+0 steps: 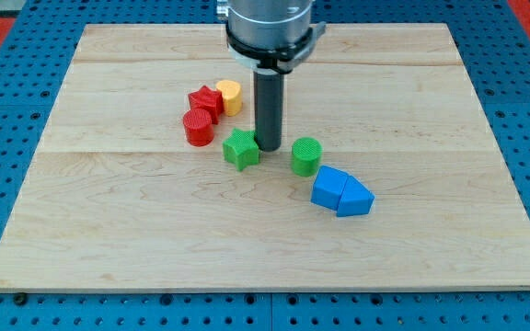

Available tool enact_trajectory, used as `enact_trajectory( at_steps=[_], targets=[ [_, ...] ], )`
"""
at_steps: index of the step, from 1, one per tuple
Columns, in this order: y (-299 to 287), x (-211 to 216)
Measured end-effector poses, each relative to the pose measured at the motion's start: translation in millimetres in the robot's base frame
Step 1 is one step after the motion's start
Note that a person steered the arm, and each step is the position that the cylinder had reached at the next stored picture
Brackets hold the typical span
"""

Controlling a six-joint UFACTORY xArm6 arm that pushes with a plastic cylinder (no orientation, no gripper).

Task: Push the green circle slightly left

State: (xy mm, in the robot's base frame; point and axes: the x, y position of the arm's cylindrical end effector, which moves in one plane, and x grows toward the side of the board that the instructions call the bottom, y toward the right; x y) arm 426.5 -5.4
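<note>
The green circle (306, 155) stands on the wooden board (155, 230) near its middle. My tip (268, 147) rests on the board between the green circle and the green star (241, 149). It is just to the left of the circle with a small gap, and close against the star's right side.
A red star (206, 98), a red cylinder (198, 127) and a yellow block (229, 96) cluster up and left of my tip. Two blue blocks (342, 192) lie together just below and right of the green circle. A blue pegboard (7, 92) surrounds the board.
</note>
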Motion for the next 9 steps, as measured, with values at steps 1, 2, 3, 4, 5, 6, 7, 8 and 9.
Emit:
enact_trajectory(
  at_steps=[1,2,3,4,5,6,7,8,9],
  targets=[
    [-10,-22],
    [-10,-12],
    [0,1],
    [16,-1],
    [48,-4],
    [98,0],
    [118,18],
    [101,40],
    [76,43]
  ],
)
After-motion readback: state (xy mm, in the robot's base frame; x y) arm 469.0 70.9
